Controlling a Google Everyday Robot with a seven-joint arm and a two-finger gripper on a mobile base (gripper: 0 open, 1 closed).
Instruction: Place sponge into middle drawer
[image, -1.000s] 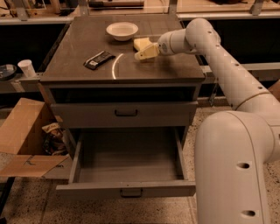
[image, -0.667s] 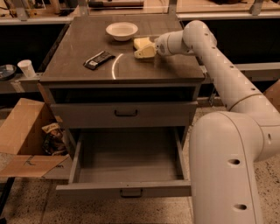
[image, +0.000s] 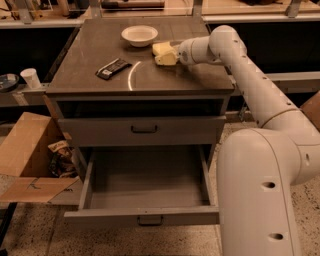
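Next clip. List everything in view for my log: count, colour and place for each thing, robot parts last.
sponge: one, pale yellow, on the cabinet top right of the bowl
middle drawer: one, grey, pulled open, below the upper drawer
upper drawer: one, grey, shut, dark handle
cabinet: one, grey with a dark top, centre
bowl: one, white, back of the top
wrapped bar: one, black, left part of the top
cardboard box: one, brown, floor left of the cabinet
cup: one, white, far left
arm: one, white, reaching in from the right
hand: one, at the sponge
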